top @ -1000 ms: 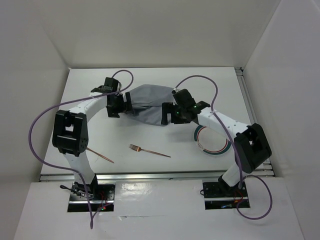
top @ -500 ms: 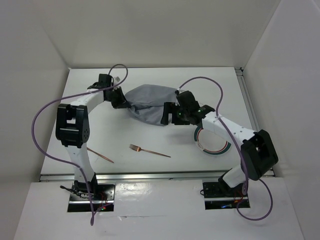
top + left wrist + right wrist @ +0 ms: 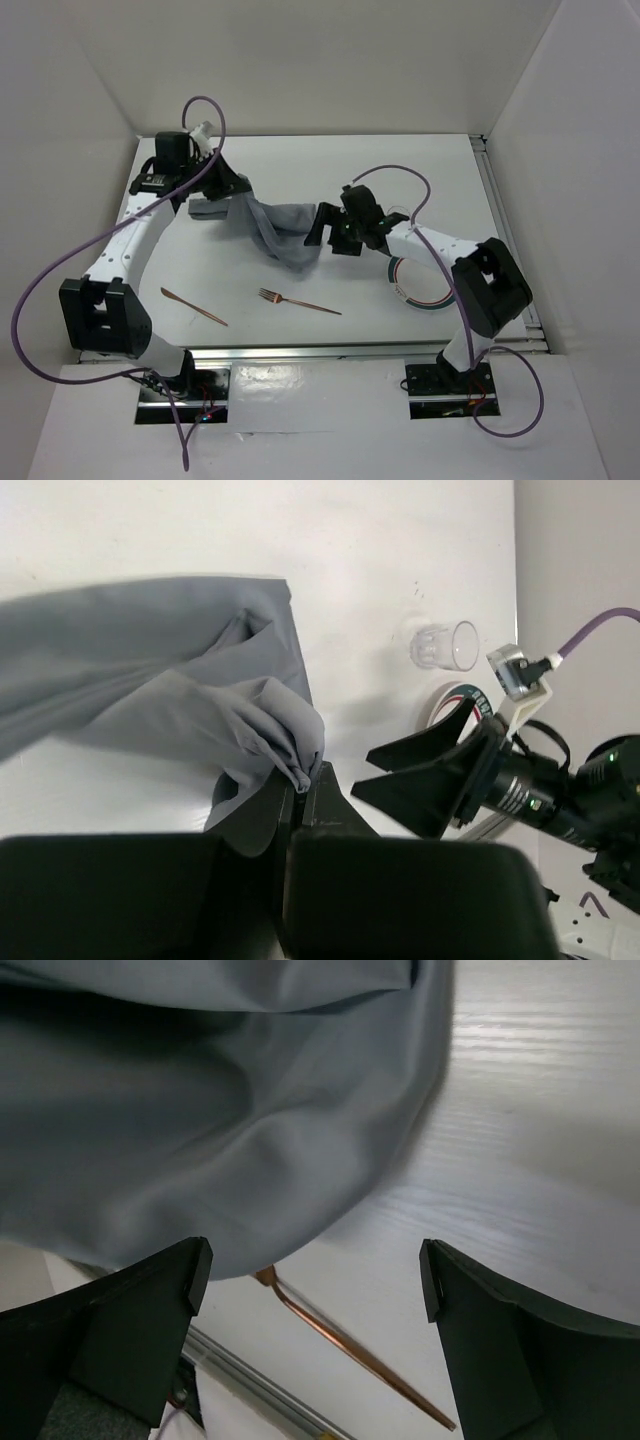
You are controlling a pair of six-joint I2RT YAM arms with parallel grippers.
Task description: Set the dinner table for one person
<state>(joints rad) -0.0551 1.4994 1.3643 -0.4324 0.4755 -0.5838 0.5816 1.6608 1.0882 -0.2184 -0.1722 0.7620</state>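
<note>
**Little done, most left**

Pinches a bunched corner of the grey cloth mat (image 3: 282,232) in the left gripper (image 3: 300,780), toward the far left of the dinner table (image 3: 300,158). Holds the right gripper (image 3: 315,1270) spread wide beside the mat's other end, gripping nothing. Judged left: flattening the mat, then placing plate (image 3: 430,303), fork (image 3: 298,301), knife (image 3: 193,307) and glass (image 3: 445,645).

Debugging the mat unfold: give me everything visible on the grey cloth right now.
The grey cloth is plain matte fabric, creased and bunched rather than flat. The left gripper is shut on a pinched fold at one edge, apparently lifting that end at the far left. From there it trails diagonally toward the middle of the white dinner table, where its lower part rests. The right gripper stands open at that lower end, not closed on it.
</note>
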